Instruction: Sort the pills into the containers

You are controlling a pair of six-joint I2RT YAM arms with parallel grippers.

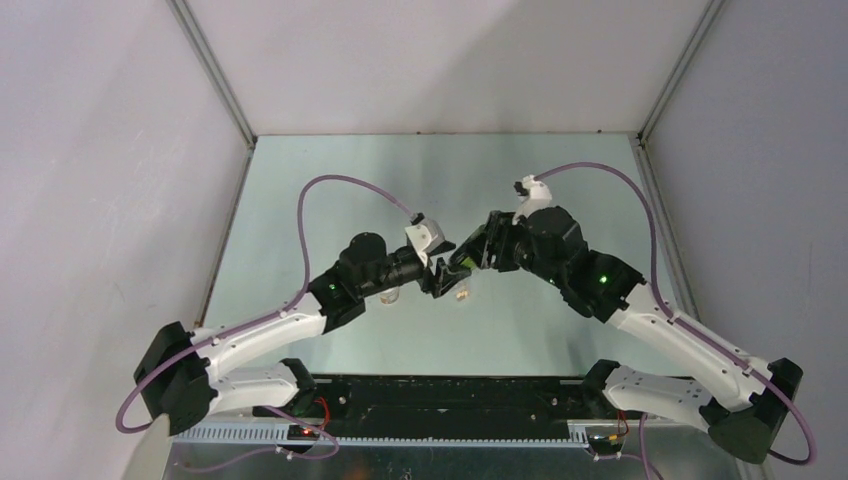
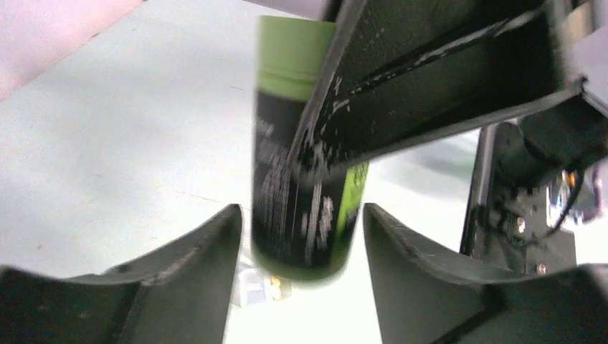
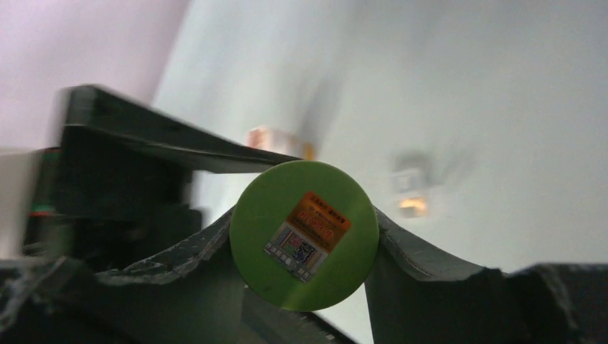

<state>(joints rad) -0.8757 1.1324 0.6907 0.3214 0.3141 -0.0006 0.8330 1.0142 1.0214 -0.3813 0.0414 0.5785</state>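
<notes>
My right gripper (image 3: 305,222) is shut on a black bottle with a green cap and base (image 3: 304,234), holding it tilted above the table centre (image 1: 459,262). My left gripper (image 2: 301,215) is open, its fingers (image 2: 197,265) on either side of the bottle's lower end (image 2: 305,208), with a narrow gap showing. The small translucent pill box (image 2: 258,287) lies on the table just below the bottle, with something orange in it. It also shows in the top view (image 1: 463,294) and, blurred, in the right wrist view (image 3: 412,190).
A small translucent object (image 1: 391,296) lies on the table under the left forearm; a blurred orange-and-white thing in the right wrist view (image 3: 276,140) may be the same one. Purple cables loop over both arms. Grey walls close in the table at the left, right and back.
</notes>
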